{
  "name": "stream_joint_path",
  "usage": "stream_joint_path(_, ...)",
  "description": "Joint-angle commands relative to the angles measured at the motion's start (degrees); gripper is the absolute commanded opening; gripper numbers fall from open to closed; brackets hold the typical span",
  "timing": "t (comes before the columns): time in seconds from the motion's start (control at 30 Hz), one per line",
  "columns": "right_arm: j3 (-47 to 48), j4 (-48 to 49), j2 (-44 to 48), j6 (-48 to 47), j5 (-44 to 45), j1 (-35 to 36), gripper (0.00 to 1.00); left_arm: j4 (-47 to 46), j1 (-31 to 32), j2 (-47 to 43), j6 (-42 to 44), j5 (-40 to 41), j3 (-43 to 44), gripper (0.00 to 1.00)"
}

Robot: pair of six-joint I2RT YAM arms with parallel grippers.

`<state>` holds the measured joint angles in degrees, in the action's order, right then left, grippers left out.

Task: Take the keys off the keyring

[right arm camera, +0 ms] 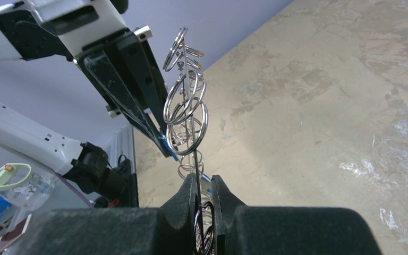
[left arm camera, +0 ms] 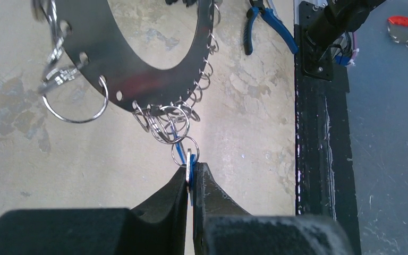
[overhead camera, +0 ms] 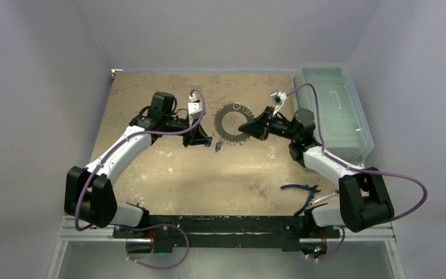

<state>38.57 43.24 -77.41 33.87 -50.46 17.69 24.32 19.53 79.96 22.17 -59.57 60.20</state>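
Note:
The keyring (overhead camera: 231, 123) is a flat dark ring fringed with small silver split rings and keys, held off the table in the middle. My left gripper (overhead camera: 209, 141) is at its near left edge, shut on a blue-headed key (left arm camera: 192, 169) that hangs from a small split ring (left arm camera: 190, 149) on the keyring (left arm camera: 138, 74). My right gripper (overhead camera: 245, 127) is shut on the ring's right edge. In the right wrist view the keyring (right arm camera: 196, 159) shows edge-on between my right gripper's (right arm camera: 204, 183) fingers, with several split rings (right arm camera: 186, 106) above.
A clear plastic box (overhead camera: 334, 110) stands along the right side of the table. Blue-handled pliers (overhead camera: 302, 188) and a silver wrench (overhead camera: 324, 199) lie near the right arm's base. The pliers (left arm camera: 268, 21) also show in the left wrist view. The black base rail (overhead camera: 226, 224) runs along the near edge.

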Motion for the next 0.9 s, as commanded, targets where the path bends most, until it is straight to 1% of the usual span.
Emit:
stream_joint_path(0.0, -0.16, 0.95, -0.33, -2.24, 1.76, -0.32, 0.0, 4.31, -0.28, -0.99, 1.73, -1.13, 4.26, 0.0)
stream_joint_path(0.1, -0.01, 0.53, -1.88, -2.36, 0.27, -0.29, 0.0, 5.56, -0.24, -0.27, 1.05, -0.67, 5.72, 0.0)
stream_joint_path(0.23, -0.12, 0.36, -2.92, -2.93, -1.22, -0.32, 0.14, 7.02, -0.15, 0.49, 1.13, 0.13, 6.85, 0.0)
stream_joint_path(0.37, -1.0, 0.58, -2.27, -3.99, -1.81, -0.31, 0.29, 7.1, 0.2, 0.63, 0.97, 1.52, 7.01, 0.0)
stream_joint_path(0.43, -1.12, 0.03, -1.93, -4.79, -2.13, -0.29, 0.45, 7.42, 0.44, 0.93, 1.43, 2.77, 7.57, 0.0)
stream_joint_path(0.53, -1.33, -1.71, -1.26, -6.18, -3.18, -0.34, 0.64, 9.67, 1.04, 1.71, 4.0, 5.25, 9.18, 0.0)
stream_joint_path(0.63, -1.48, -3.08, -0.38, -7.55, -3.15, -0.29, 0.77, 13.03, 1.32, 2.87, 7.9, 6.76, 10.99, 0.0)
stream_joint_path(0.73, -0.93, -6.11, 0.12, -9.59, -2.49, -0.29, 0.88, 17.12, 1.73, 4.15, 12.74, 9.63, 13.56, 0.0)
stream_joint_path(0.77, -0.55, -7.04, 0.15, -10.27, -2.38, -0.38, 0.9, 18.98, 1.86, 4.75, 14.83, 10.55, 14.75, 0.0)
stream_joint_path(0.87, -0.11, -8.16, 0.22, -11.75, -3.05, -0.38, 0.92, 26.21, 2.12, 6.82, 20.49, 13.22, 18.97, 0.0)
